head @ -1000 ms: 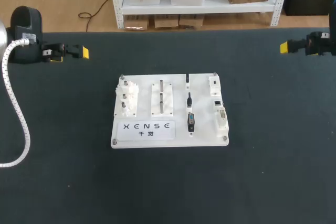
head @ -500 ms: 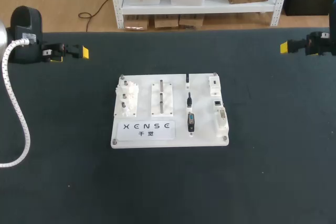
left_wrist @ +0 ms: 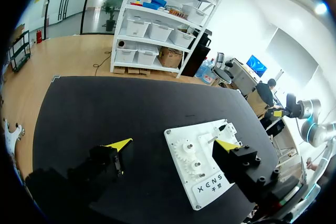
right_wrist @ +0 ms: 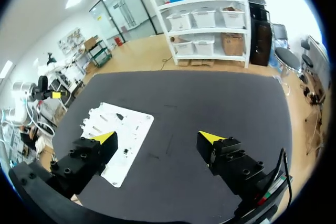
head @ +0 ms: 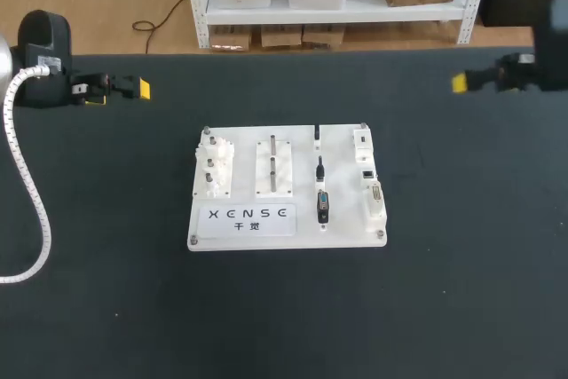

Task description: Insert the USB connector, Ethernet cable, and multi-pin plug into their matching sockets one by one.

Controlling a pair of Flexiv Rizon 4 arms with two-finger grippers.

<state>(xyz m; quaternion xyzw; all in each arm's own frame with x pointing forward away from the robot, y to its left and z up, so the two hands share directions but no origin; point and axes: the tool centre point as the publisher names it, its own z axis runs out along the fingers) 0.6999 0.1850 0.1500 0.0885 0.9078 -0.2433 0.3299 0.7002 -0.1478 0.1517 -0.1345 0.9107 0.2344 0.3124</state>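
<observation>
Multi-pin plug [head: 323, 207] lies on the white board [head: 244, 232], mid-tabletop [head: 461, 290], just left of the sockets [head: 376, 198] lining the board's right edge. A slim black connector [head: 319, 169] sits just beyond it on the far side. Left tool [head: 119, 93] hangs far left, fingers spread wide. Right tool [right_wrist: 157, 137] is far right, released too, well apart from the board.

Robotics lab — socket board [head: 348, 219] on black table [head: 461, 299].

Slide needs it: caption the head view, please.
Left gripper and right gripper open at far corners; connector board centred.
</observation>
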